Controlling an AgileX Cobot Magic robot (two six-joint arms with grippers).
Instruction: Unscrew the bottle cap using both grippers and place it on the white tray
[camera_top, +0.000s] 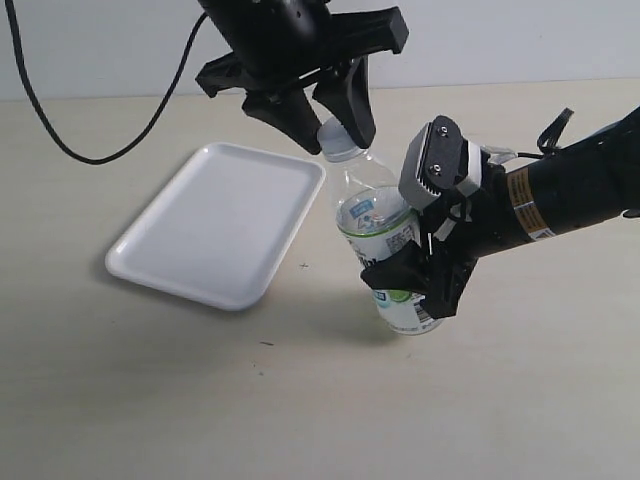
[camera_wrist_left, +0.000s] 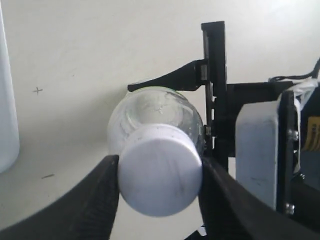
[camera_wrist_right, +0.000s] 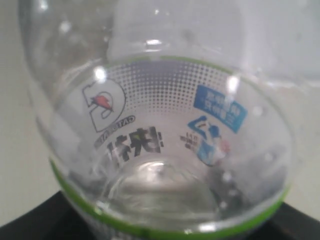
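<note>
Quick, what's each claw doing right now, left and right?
Left claw: closed on the bottle cap.
Right claw: closed around the bottle.

Tabletop: pale beige, matte, plain; fills most of exterior view. Wall behind: off-white, faint blue-grey cast; meets tabletop's far edge in straight line, rising slightly toward right. Small dark cross mark on surface near middle (same cross mark shows in left wrist view). Short dark fleck on tabletop, nearer camera. Light even, diffuse. Shadow on tabletop soft-edged, pale grey.
</note>
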